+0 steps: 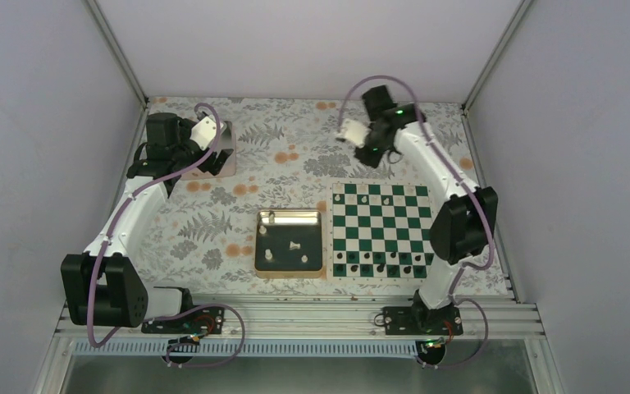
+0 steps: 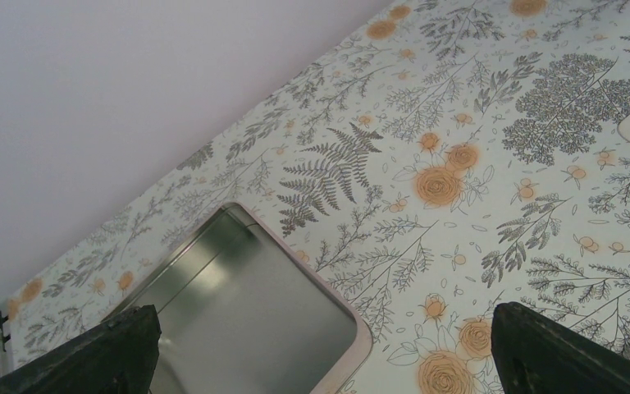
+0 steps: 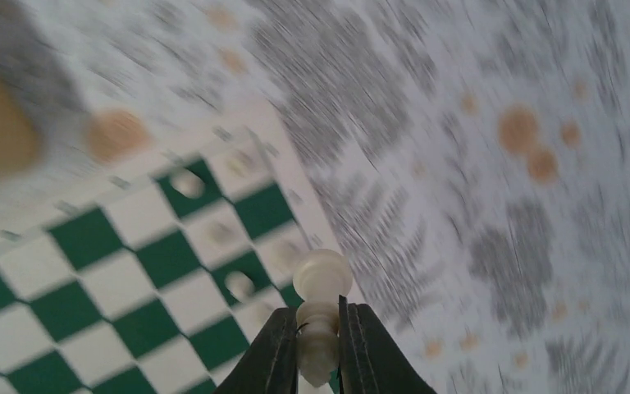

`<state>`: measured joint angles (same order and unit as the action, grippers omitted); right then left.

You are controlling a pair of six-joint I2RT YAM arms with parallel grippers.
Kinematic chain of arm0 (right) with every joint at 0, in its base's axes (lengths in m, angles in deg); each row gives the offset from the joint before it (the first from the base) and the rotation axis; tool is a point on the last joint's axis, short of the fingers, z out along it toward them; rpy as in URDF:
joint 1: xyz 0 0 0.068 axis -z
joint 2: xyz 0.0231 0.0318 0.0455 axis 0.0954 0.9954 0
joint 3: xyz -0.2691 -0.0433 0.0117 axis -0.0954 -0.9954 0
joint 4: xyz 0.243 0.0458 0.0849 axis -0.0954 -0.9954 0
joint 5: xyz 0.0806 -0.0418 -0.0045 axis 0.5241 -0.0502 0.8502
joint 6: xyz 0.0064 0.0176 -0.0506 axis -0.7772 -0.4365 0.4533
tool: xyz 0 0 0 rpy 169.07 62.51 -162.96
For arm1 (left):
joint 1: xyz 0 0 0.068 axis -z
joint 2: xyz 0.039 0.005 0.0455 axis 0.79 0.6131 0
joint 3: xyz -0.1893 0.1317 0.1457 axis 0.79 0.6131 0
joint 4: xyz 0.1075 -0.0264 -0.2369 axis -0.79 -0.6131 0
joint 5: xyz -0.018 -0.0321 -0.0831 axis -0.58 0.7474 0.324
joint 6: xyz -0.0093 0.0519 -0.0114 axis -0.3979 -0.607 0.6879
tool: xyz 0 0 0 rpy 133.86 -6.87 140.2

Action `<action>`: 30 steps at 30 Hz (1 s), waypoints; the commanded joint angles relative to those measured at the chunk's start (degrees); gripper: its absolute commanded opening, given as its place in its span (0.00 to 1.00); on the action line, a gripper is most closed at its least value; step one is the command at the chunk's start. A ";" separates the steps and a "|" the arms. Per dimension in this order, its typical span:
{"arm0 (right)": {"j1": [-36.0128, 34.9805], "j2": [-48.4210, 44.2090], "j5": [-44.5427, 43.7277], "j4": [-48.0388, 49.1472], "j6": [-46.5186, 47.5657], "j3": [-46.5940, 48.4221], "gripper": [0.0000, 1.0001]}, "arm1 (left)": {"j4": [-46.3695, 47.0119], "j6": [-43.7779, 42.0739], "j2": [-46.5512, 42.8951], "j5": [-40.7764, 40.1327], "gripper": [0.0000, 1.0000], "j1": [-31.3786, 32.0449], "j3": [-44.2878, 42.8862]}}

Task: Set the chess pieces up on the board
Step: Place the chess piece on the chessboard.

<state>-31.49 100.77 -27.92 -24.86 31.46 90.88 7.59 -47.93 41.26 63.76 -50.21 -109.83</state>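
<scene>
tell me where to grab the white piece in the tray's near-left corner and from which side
Take the white piece across its upper body, coming straight down from above. It seems to stand upright and alone, and the raised gold rim of the tray would block jaws coming in sideways.

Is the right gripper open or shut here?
Shut on a white pawn: the right gripper clamps its stem from both sides, base sticking out.

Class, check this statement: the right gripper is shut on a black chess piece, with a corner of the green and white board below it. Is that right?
Not quite: the piece is white, not black. The right wrist view shows the right gripper shut on a white chess piece, with a corner of the green and white board below it.
</scene>
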 commanded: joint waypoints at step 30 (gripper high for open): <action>20.92 14.55 4.80 3.55 5.39 -9.40 0.10 | 0.63 -0.48 0.03 1.03 1.00 -0.14 -0.41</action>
<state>-10.64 114.87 -24.79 -22.17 36.42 82.25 7.57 -47.93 41.26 63.78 -50.21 -109.83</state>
